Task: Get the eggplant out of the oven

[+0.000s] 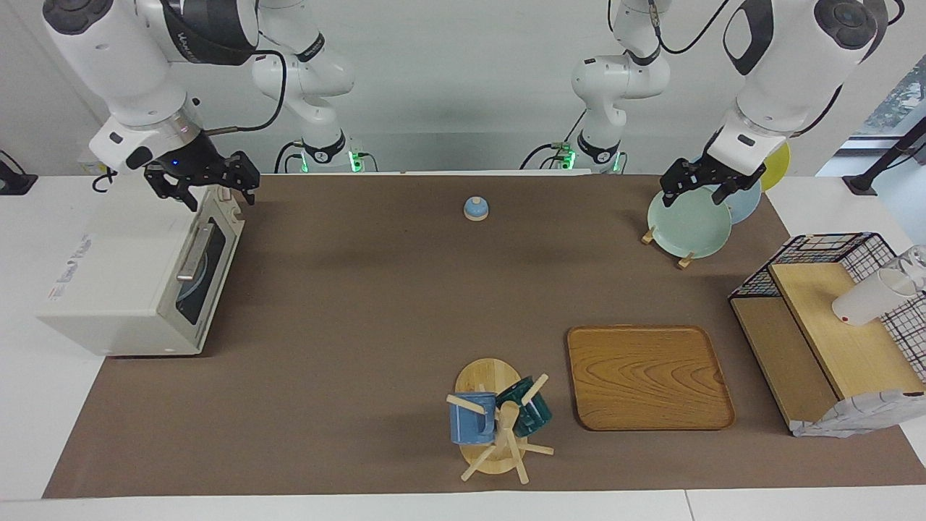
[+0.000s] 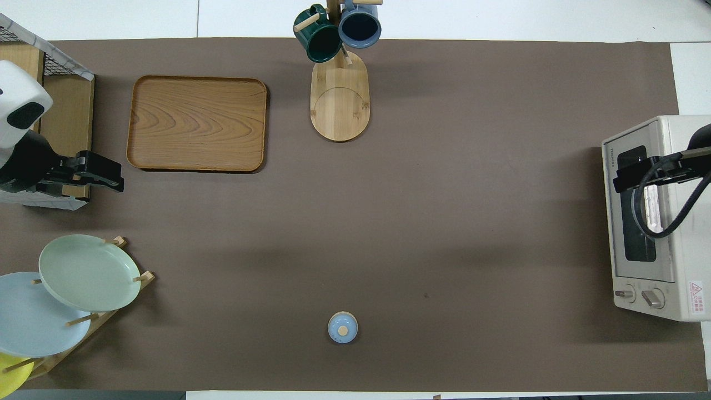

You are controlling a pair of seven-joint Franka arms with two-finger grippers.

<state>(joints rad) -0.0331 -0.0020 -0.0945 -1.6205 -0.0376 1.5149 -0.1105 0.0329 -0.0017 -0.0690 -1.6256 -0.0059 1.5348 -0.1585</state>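
The cream-white oven stands at the right arm's end of the table, its dark glass door shut and the metal bar handle across it. The eggplant is hidden; nothing of it shows through the glass. My right gripper hangs open and empty in the air over the oven's front top edge, toward the end farther from the robots. My left gripper is raised, open and empty, at the left arm's end, near the plate rack.
A rack of plates stands near the left arm's base, with a wire-and-wood shelf and a white cup farther out. A wooden tray, a mug tree and a small blue lidded pot sit mid-table.
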